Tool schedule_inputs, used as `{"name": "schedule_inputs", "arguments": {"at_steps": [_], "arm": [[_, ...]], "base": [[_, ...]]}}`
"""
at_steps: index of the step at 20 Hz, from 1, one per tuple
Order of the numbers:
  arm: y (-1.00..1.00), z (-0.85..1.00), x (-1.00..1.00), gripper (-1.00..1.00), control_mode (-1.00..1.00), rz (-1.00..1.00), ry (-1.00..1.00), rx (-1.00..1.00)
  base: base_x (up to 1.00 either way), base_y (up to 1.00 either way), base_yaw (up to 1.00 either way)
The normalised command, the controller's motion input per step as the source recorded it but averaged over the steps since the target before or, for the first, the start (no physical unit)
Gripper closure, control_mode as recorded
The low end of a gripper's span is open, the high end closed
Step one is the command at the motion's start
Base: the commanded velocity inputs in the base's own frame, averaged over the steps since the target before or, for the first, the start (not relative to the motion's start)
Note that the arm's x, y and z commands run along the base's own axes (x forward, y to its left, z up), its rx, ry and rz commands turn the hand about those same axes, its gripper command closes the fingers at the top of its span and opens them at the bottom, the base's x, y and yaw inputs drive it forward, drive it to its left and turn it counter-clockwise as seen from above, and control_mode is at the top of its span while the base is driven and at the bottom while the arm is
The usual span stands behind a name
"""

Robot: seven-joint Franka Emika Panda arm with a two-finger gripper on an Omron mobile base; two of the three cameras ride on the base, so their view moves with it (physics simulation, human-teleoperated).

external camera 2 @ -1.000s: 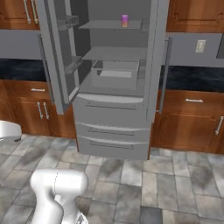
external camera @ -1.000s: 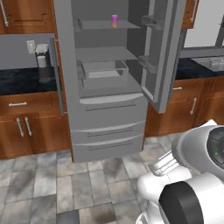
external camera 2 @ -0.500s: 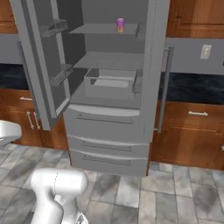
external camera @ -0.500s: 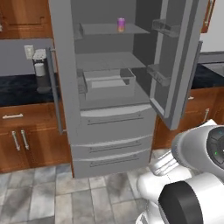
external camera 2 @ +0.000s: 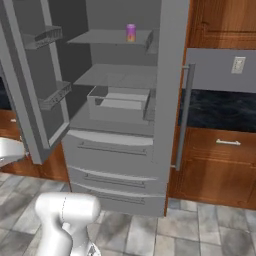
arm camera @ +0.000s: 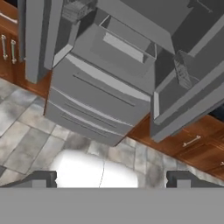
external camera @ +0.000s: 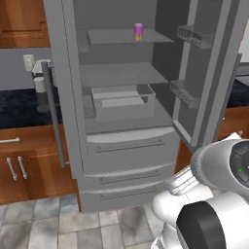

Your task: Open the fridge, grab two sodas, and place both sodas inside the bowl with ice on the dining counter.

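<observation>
The fridge is standing with its right door swung wide, baring grey shelves and a clear bin. The purple-magenta soda is sitting upright on the top shelf, near that shelf's front edge and toward its right end. The hand is hanging released, its fingertips spread wide and grasping nothing, pointing down at the fridge's lower drawers over the tiled floor
</observation>
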Motion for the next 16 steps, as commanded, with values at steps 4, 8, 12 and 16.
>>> {"name": "schedule_inputs", "arguments": {"at_steps": [4,8,12,16], "arm": [[0.0,0.0,0.0,-1.0,1.0,0.0,0.0,0.0],[0.0,0.0,0.0,-1.0,1.0,0.0,0.0,0.0],[0.0,0.0,0.0,-1.0,1.0,0.0,0.0,0.0],[0.0,0.0,0.0,-1.0,1.0,0.0,0.0,0.0]], "base": [[0.58,-0.3,0.03],[0.63,-0.25,0.0],[0.67,-0.18,0.0],[0.64,-0.1,0.0]]}}
